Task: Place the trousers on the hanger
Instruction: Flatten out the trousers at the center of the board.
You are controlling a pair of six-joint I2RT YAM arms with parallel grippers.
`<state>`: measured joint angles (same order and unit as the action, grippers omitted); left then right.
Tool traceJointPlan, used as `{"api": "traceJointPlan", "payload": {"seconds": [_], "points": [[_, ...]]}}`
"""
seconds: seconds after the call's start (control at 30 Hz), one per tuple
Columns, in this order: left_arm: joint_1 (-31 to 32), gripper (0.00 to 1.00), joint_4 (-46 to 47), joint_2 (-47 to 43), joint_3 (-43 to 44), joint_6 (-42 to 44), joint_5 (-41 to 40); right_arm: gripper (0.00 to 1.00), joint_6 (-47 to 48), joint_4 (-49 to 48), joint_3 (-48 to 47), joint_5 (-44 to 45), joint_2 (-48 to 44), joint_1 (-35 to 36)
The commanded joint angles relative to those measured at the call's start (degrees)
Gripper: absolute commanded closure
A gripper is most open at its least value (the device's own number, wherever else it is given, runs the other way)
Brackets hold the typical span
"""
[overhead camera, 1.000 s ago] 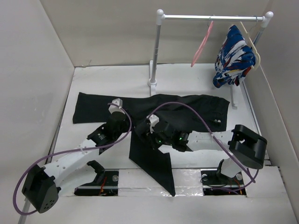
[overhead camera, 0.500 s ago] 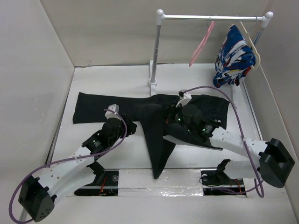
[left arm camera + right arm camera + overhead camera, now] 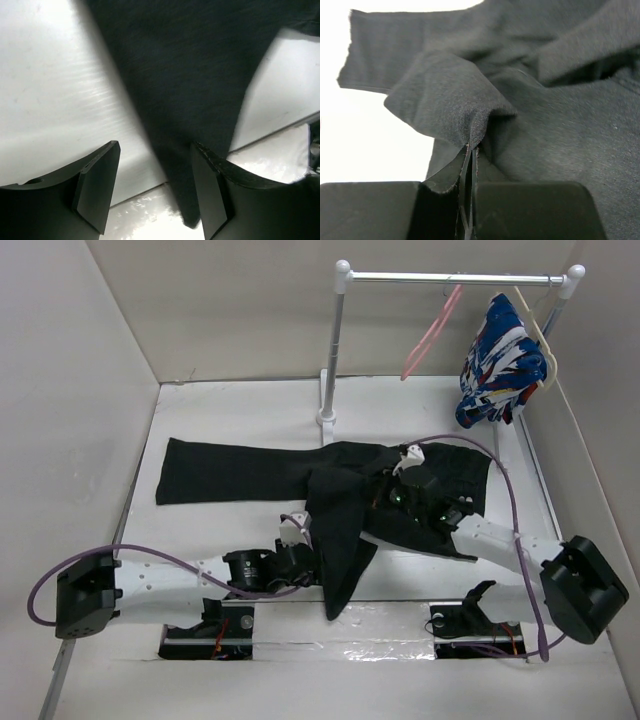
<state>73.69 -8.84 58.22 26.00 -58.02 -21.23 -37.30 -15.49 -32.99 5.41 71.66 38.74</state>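
Observation:
The black trousers [image 3: 230, 472] lie across the table, one leg stretched left and the other folded toward the near edge, ending in a point. My right gripper [image 3: 383, 497] is shut on a raised fold of the trousers [image 3: 560, 130], pinched between the jaws of that gripper [image 3: 470, 160]. My left gripper [image 3: 310, 563] is low and open at the left side of the folded leg. In the left wrist view the tip of the trousers leg [image 3: 200, 100] lies between the open fingers of my left gripper [image 3: 155, 195]. The pink hanger [image 3: 426, 335] hangs empty on the rail.
A metal clothes rail [image 3: 455, 278] on white posts stands at the back right. A cream hanger with a blue, white and red patterned garment [image 3: 500, 360] hangs at its right end. White walls enclose the table on three sides.
My right gripper has pulled the folded leg rightward and back, so it now lies narrower. My left arm has swung down toward the near edge and now points right at that leg.

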Motion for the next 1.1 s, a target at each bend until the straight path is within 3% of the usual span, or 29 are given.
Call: {"api": "traceJointPlan", "payload": {"seconds": [0.0,0.17,0.4,0.43,0.5,0.53,0.57,0.63,0.7,0.87,0.93,1.0,1.07], "points": [[0.7,0.44,5.9,0.9,-5.0,-6.7,-0.8,0.98,0.6,-1.7,0.1,-0.2,-5.5,-0.7],[0.7,0.34,14.3,2.0,-6.3,-3.8,-0.9,0.99,1.3,0.1,3.3,0.0,-11.3,-3.5],[-3.1,0.33,27.7,12.4,-4.2,1.8,1.8,0.99,2.7,4.0,2.8,-1.4,-13.4,-3.5],[-3.1,0.36,28.4,13.7,-3.6,2.3,1.9,0.99,2.8,4.1,3.1,-1.4,-13.8,-3.5],[-3.1,0.52,28.6,16.1,-1.3,2.6,1.1,0.99,2.8,3.6,3.9,-1.3,-14.7,-3.5],[-3.1,0.71,28.4,18.1,-0.6,2.6,0.1,0.99,2.8,3.2,4.5,-1.2,-15.0,-3.5],[-3.1,0.80,28.1,18.9,1.1,2.8,-0.8,0.99,2.8,2.9,4.8,-1.1,-15.5,-3.5],[-3.1,1.00,20.7,18.9,3.7,2.0,-6.0,0.98,3.0,3.4,4.6,-1.3,-15.6,-3.5],[-3.6,1.00,8.5,16.5,7.8,1.1,-10.0,0.98,3.2,3.6,4.6,-2.6,-15.4,-3.5],[-3.1,1.00,-21.8,-0.6,19.0,-1.6,-25.6,0.96,4.3,6.0,2.6,-5.0,-14.7,-2.1],[-2.2,1.00,-37.9,-4.1,27.6,-5.6,-32.9,0.95,3.9,5.7,3.4,-4.8,-15.3,-0.6],[-2.2,1.00,-50.3,-3.9,35.5,-11.6,-36.1,0.93,2.9,3.4,5.4,-5.0,-15.3,1.5],[-3.8,0.95,-54.8,-1.4,38.5,-11.8,-37.9,0.91,2.8,2.9,6.1,-7.2,-13.8,2.1]]}}
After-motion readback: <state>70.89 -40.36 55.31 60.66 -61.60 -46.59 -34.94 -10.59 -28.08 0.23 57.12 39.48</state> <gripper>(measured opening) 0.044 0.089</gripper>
